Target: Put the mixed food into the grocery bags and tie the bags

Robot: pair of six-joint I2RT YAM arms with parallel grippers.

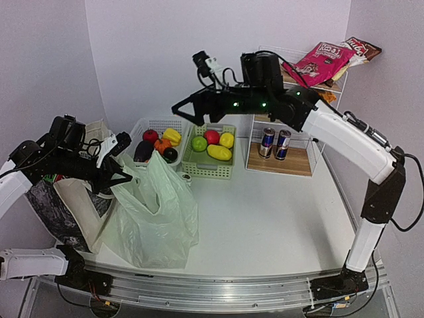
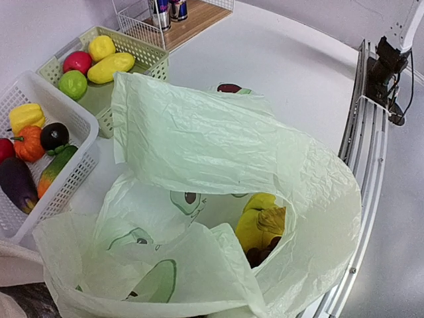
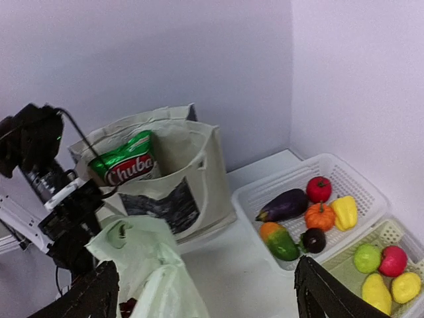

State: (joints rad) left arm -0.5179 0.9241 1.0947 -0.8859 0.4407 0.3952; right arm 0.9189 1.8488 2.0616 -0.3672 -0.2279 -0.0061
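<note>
The pale-green avocado-print plastic bag (image 1: 156, 212) stands at the table's left front, mouth up. In the left wrist view the plastic bag (image 2: 218, 146) fills the frame, with yellow fruit (image 2: 258, 222) and dark grapes (image 2: 257, 256) inside. My left gripper (image 1: 122, 173) is at the bag's left rim and looks shut on it; its fingers are hidden under plastic in its wrist view. The beige tote (image 1: 73, 195) stands behind it with a green-and-white packet (image 3: 126, 162) inside. My right gripper (image 1: 185, 116) hangs open and empty above the table, jaws wide apart (image 3: 212, 298).
A white basket (image 1: 142, 126) holds eggplant, pumpkin, tomato and pepper. A green basket (image 1: 209, 173) holds several fruits. Two drink cans (image 1: 274, 143) stand on a wooden shelf in a wire rack at the back right, with snack packets (image 1: 321, 63) on top.
</note>
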